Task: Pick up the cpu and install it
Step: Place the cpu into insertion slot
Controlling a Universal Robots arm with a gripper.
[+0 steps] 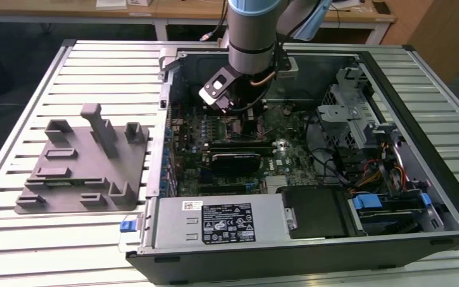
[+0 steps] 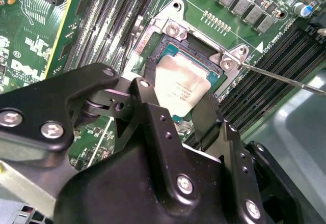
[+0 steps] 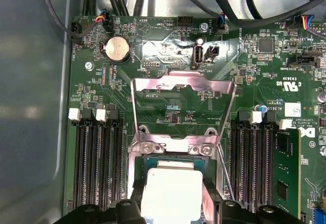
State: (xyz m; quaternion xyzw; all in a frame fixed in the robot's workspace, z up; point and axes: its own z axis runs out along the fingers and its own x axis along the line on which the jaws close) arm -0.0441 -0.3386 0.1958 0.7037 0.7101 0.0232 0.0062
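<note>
Reading the exterior view as a clock face, a grey holder tray (image 1: 82, 161) sits at nine o'clock on the slatted bench (image 1: 22, 239). At centre lies an open computer case (image 1: 309, 179). Your arm (image 1: 250, 36) enters from twelve o'clock and hangs over the motherboard (image 1: 293, 152), at about eleven o'clock from the case's middle.

In both wrist views the cpu (image 2: 181, 86) (image 3: 170, 191), square and silver-topped with no longer side, lies flat in the socket (image 2: 170, 46) opening. It is directly between the fingers (image 2: 147, 94), not off to any side. The claw (image 2: 174, 95) (image 3: 171, 199) is closed to the chip's width, one black finger against each opposite edge, pinching the cpu. The metal retaining frame (image 3: 183, 86) stands swung open beyond it. You cannot tell whether the chip is fully seated.
</note>
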